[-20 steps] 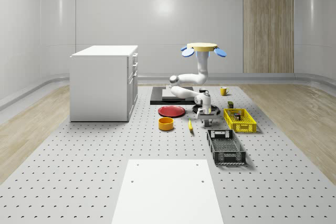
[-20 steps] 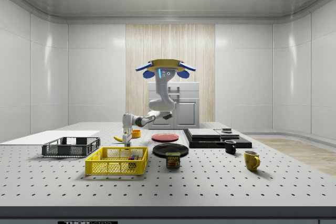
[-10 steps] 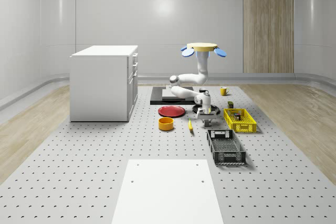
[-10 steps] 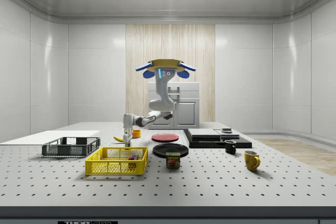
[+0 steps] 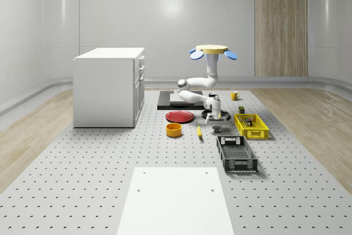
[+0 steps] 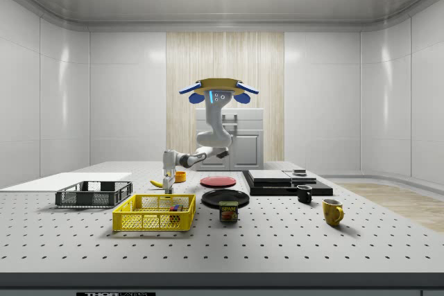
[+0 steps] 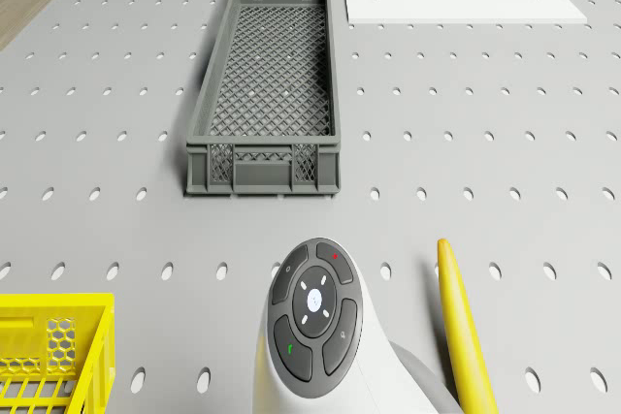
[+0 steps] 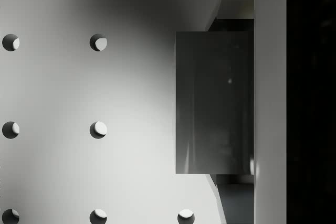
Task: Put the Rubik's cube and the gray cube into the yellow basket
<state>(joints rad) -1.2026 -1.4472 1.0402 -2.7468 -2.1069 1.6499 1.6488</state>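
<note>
The quadrotor drone (image 5: 213, 51) is observed hovering above the far part of the perforated grey table (image 5: 82, 152), with the white jointed arm (image 6: 208, 145) bent downward and the two-finger gripper (image 5: 215, 125) held low over the tabletop between the yellow banana (image 7: 466, 336) and the yellow mesh basket (image 5: 251, 126). The plain gray cube (image 8: 212, 103) is recorded directly beneath the wrist camera on the table; whether the gripper is closed on it cannot be told. A multicoloured Rubik's cube (image 6: 174, 208) is noted inside the basket, with the dark grey mesh crate (image 7: 267, 94) standing nearby.
</note>
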